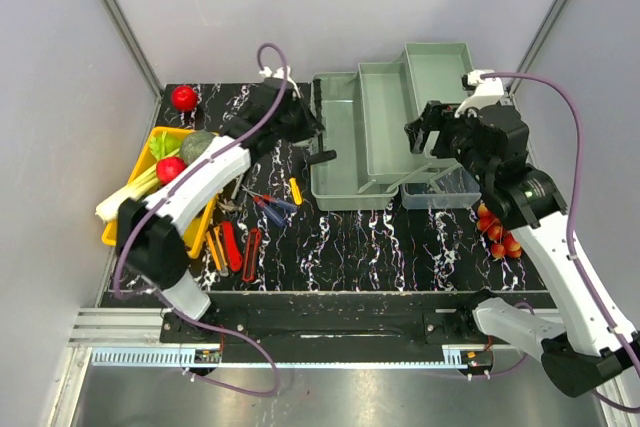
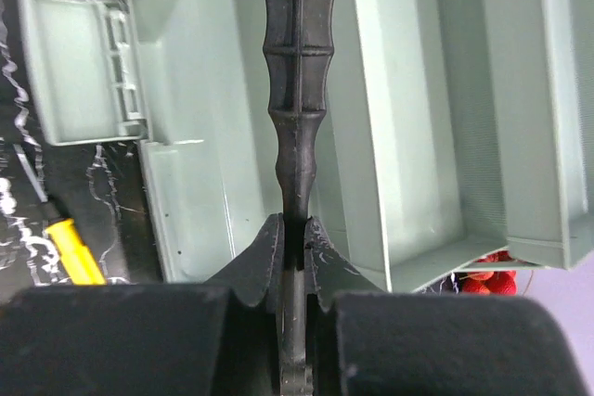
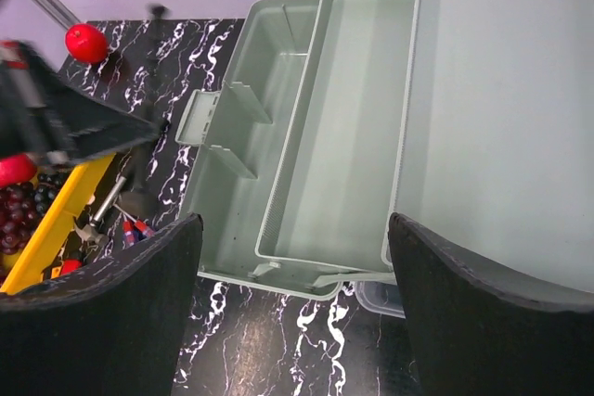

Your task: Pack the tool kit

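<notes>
My left hand [image 2: 295, 261] is pressed together on the thin neck of a black ribbed plastic tool handle [image 2: 297, 62]. It holds the handle out ahead of it over the open large pale grey-green plastic toolbox [image 2: 213, 164], ready, I judge, to drop in. My right hand [image 3: 295, 224] is spread wide and empty above the box's stepped trays [image 3: 343, 136], which lie directly beneath it, leaving that bay free.

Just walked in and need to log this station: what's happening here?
Two robot arms are packing a large pale grey-green plastic toolbox, which lies open with its trays fanned out. The left end effector is shut on a black ribbed tool handle, holding it over the box. The right end effector hangs open above the trays, holding nothing. Several small red, yellow and blue-handled hand tools lie unpacked on the black marbled mat left of the box.
</notes>
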`<state>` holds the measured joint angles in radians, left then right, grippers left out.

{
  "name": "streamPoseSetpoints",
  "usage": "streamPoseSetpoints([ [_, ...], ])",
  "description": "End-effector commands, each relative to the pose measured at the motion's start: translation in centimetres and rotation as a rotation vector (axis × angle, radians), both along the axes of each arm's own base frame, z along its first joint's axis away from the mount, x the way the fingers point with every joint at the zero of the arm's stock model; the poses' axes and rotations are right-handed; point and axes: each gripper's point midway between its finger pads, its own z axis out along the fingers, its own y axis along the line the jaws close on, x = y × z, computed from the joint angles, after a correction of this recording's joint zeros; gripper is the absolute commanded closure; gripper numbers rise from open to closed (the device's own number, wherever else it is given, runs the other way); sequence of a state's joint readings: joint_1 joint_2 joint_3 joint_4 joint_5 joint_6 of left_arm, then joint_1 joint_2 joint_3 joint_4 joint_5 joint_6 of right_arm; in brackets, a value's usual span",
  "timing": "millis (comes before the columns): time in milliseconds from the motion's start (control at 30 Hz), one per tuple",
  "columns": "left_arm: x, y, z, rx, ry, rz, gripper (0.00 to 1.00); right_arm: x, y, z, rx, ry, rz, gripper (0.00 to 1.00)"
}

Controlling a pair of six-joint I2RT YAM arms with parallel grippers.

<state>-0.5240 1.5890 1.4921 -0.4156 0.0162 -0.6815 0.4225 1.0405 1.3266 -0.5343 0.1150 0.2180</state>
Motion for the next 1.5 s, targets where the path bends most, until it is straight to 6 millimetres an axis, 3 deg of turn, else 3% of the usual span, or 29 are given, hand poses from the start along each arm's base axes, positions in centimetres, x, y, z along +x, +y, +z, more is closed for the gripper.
streamPoseSetpoints([
  [0, 1.8, -4.2, 0.5, -0.128, -0.012, -0.081, 1.00, -1.0, -1.1, 1.4, 0.028, -0.053, -0.038, 0.14],
  [333, 3.7, -7.0, -5.4, -0.105, 0.049, -0.108, 1.00, -2.2, -2.4, 0.7, 0.053, -0.038, -0.091, 0.13],
  [567, 5.8, -5.8, -11.0, 0.073, 0.073, 0.069, 1.00, -2.1, -2.6, 0.6, 0.037, -0.028, -0.099, 0.13],
  [733, 6.3, -6.3, -13.9, 0.159, 0.076, 0.078, 1.00, -1.9, -2.5, 0.5, 0.032, -0.018, -0.100, 0.13],
  [867, 6.5, -6.8, -16.2, 0.202, 0.116, 0.068, 0.92, -1.8, -2.4, 0.5, 0.037, -0.012, -0.101, 0.13],
  [1000, 6.5, -6.8, -17.5, 0.231, 0.143, 0.066, 0.78, -1.7, -2.3, 0.4, 0.042, -0.006, -0.103, 0.13],
  [1100, 6.4, -7.0, -16.9, 0.238, 0.129, 0.054, 0.66, -1.6, -2.3, 0.2, 0.043, -0.003, -0.106, 0.13],
  [1167, 6.6, -7.1, -15.4, 0.231, 0.104, 0.046, 0.58, -1.6, -2.3, 0.3, 0.043, -0.003, -0.106, 0.13],
  [1300, 6.9, -7.0, -10.5, 0.214, 0.012, 0.036, 0.50, -1.5, -2.2, 0.5, 0.051, -0.012, -0.107, 0.13],
  [1467, 6.4, -5.0, -3.4, 0.243, -0.139, 0.036, 0.45, -1.3, -2.1, 0.5, 0.060, -0.009, -0.106, 0.13],
])
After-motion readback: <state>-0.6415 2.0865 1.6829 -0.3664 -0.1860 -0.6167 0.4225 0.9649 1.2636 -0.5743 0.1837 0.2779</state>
